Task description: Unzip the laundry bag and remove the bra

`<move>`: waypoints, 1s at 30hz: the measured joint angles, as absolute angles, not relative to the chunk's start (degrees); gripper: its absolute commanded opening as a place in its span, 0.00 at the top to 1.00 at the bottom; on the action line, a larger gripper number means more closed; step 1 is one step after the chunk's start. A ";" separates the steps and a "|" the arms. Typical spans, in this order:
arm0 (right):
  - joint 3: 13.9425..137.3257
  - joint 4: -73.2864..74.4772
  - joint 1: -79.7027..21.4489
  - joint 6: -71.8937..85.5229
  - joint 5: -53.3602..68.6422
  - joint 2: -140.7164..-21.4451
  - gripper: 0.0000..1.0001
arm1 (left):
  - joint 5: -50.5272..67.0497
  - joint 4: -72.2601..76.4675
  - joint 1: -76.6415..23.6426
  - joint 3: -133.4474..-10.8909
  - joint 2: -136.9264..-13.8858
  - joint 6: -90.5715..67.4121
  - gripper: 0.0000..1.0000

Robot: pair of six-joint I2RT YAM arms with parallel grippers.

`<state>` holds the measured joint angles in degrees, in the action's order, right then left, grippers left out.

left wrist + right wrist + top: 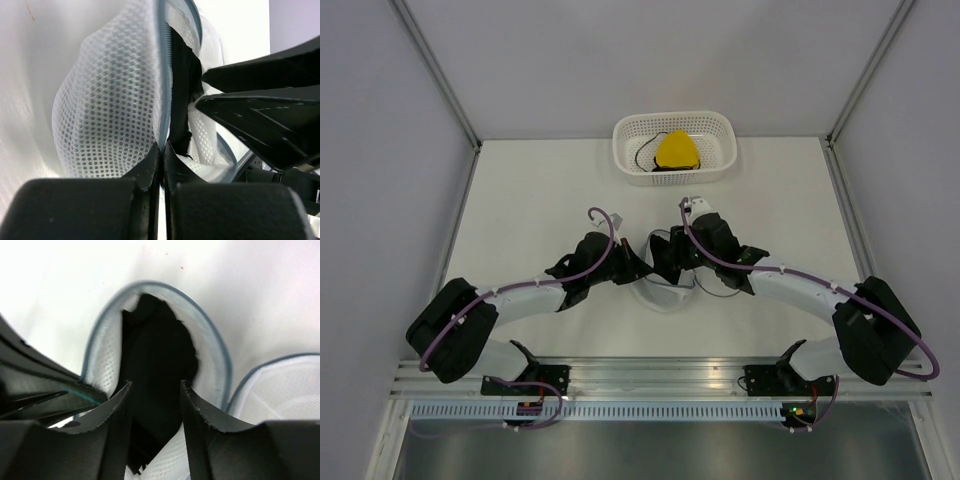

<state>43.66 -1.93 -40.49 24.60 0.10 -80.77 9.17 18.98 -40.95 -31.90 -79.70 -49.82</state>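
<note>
- We see the white table (550,200) under everything, with walls on three sides.
- Our left arm (520,300) and right arm (800,285) reach inward from the near edge and meet around the middle of the table.
- A white perforated basket (675,176) stands at the far edge, well apart from both arms.
- The laundry bag (665,295) lies on the table between the two arm tips. It is unzipped, and the right wrist view shows one mesh half gaping and the other lying beside it.
- A yellow item, with a thin black strap beside it, lies inside the basket.
- A piece of black fabric (157,350) sits inside the gaping half. We cannot tell what it is.
- Our right gripper (155,387) has its fingers apart at the mouth of the pouch, one on each side of the black fabric.
- Our left gripper (161,147) has its fingers pressed together on the bag's edge, where the mesh meets the zipper rim (163,75).
</note>
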 measured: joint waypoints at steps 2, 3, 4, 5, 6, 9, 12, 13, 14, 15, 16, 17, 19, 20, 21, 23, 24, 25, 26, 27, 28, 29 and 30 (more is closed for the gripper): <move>43.68 -1.58 -40.49 24.25 0.58 -79.42 0.56 | 9.21 19.03 -40.95 -31.90 -79.90 -49.80 0.98; 43.70 -1.52 -40.49 24.16 0.82 -79.11 0.56 | 9.26 19.05 -40.95 -31.90 -80.01 -49.82 0.98; 43.75 -1.43 -40.49 23.94 1.23 -78.96 0.57 | 9.26 19.05 -40.95 -31.90 -80.07 -49.82 0.98; 43.77 -1.41 -40.49 23.73 1.58 -78.94 0.57 | 9.28 19.05 -40.95 -31.90 -80.12 -49.82 0.98; 43.77 -1.26 -40.51 23.64 1.93 -79.02 0.55 | 9.28 19.05 -40.95 -31.90 -80.16 -49.82 0.98; 43.97 -1.23 -40.49 23.24 2.63 -80.44 0.48 | 9.32 19.09 -40.95 -31.90 -80.20 -49.82 0.98; 44.16 -1.17 -40.49 22.90 1.78 -83.13 0.25 | 9.34 19.09 -40.95 -31.90 -80.20 -49.80 0.98; 44.31 -0.71 -40.51 22.61 0.60 -84.27 0.13 | 9.34 19.07 -40.95 -31.90 -80.20 -49.80 0.98; 44.45 -0.19 -40.56 22.65 -0.32 -84.95 0.10 | 9.34 19.07 -40.95 -31.90 -80.20 -49.80 0.98; 44.64 0.43 -40.56 22.31 -1.56 -85.58 0.09 | 9.34 19.07 -40.95 -31.90 -80.20 -49.80 0.98; 44.95 1.04 -40.56 21.91 -2.66 -86.08 0.08 | 9.34 19.07 -40.95 -31.90 -80.20 -49.80 0.98; 45.30 1.41 -40.56 21.65 -3.57 -86.43 0.09 | 9.34 19.07 -40.95 -31.90 -80.20 -49.80 0.98; 46.26 1.72 -40.56 21.17 -4.67 -86.87 0.14 | 9.37 19.09 -40.95 -31.90 -80.23 -49.80 0.98; 46.81 1.72 -40.56 20.95 -4.82 -87.13 0.18 | 9.37 19.09 -40.95 -31.90 -80.25 -49.80 0.98; 47.33 1.61 -40.56 20.75 -4.80 -87.46 0.22 | 9.39 19.11 -40.95 -31.90 -80.31 -49.80 0.98; 47.83 0.69 -40.56 20.56 -4.32 -88.14 0.32 | 9.41 19.16 -40.95 -31.90 -80.53 -49.80 0.98; 47.86 0.21 -40.56 20.60 -3.75 -88.49 0.34 | 9.43 19.16 -40.95 -31.90 -80.66 -49.80 0.98; 47.86 -0.16 -40.56 20.62 -3.22 -88.75 0.36 | 9.45 19.14 -40.95 -31.90 -80.77 -49.80 0.98; 47.86 -0.56 -40.56 20.71 -2.63 -89.01 0.36 | 9.45 19.16 -40.95 -31.90 -80.90 -49.80 0.98; 47.86 -0.89 -40.56 20.78 -2.00 -89.17 0.36 | 9.45 19.16 -40.95 -31.90 -80.97 -49.82 0.98; 47.86 -1.23 -40.56 20.78 -1.19 -89.23 0.35 | 9.45 19.16 -40.95 -31.90 -81.01 -49.80 0.98; 47.86 -1.61 -40.56 20.80 -0.56 -89.32 0.35 | 9.45 19.16 -40.95 -31.90 -81.01 -49.80 0.98; 47.86 -1.91 -40.53 20.80 -0.08 -89.38 0.34 | 9.45 19.18 -40.95 -31.90 -81.01 -49.80 0.98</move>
<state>47.86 -1.91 -40.53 20.80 -0.08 -89.38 9.45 19.18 -40.95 -31.90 -81.01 -49.80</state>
